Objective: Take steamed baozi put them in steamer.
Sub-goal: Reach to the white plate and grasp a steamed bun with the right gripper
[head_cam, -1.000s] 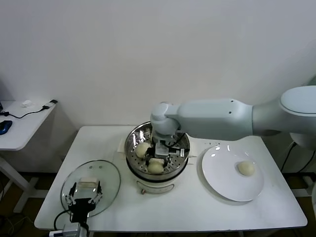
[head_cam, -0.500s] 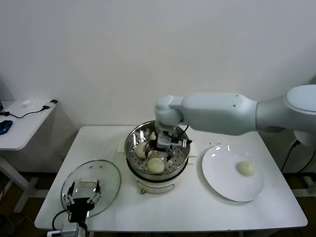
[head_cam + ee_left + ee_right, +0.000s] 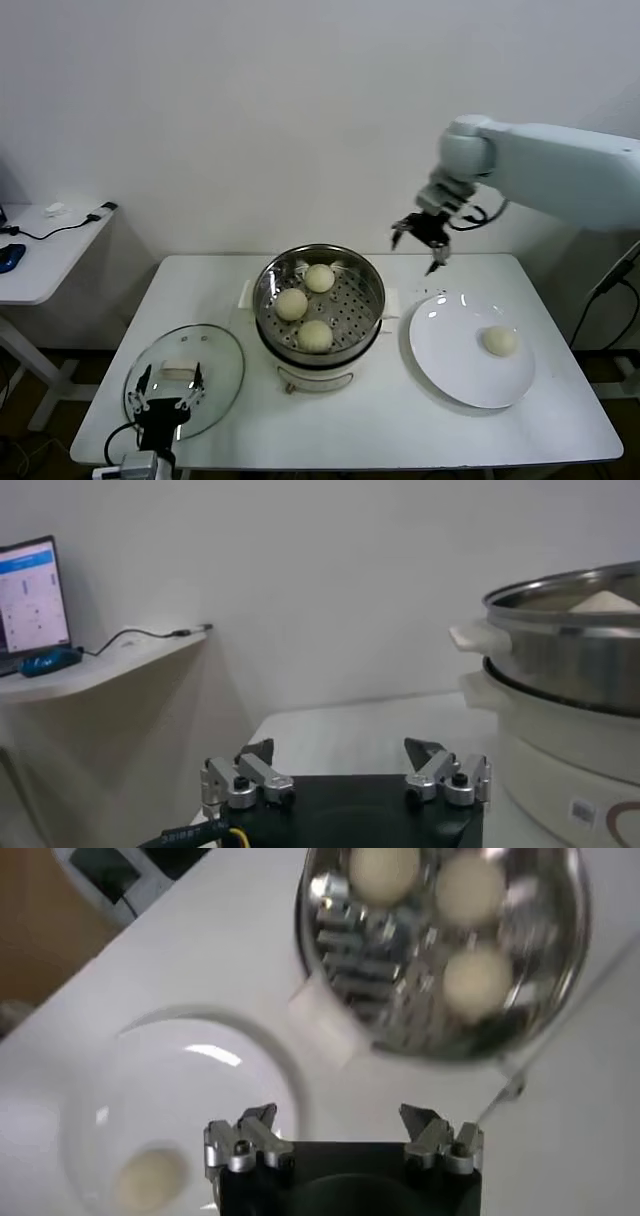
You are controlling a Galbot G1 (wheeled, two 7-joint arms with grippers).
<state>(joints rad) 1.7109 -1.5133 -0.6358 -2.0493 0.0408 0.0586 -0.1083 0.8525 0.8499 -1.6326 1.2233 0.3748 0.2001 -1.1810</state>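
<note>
Table [image 3: 380, 420]: right end effector [image 3: 421, 243] has left steamer [image 3: 372, 315].

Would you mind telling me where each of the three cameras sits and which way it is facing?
Head view: on the robot's head, looking forward and down at the table; shows both arms, right gripper raised, left gripper over the glass lid.
Left wrist view: low, looking sideways past its open left gripper at the steamer.
Right wrist view: high, looking down past its open right gripper at steamer and plate.
All three share the steamer.
</note>
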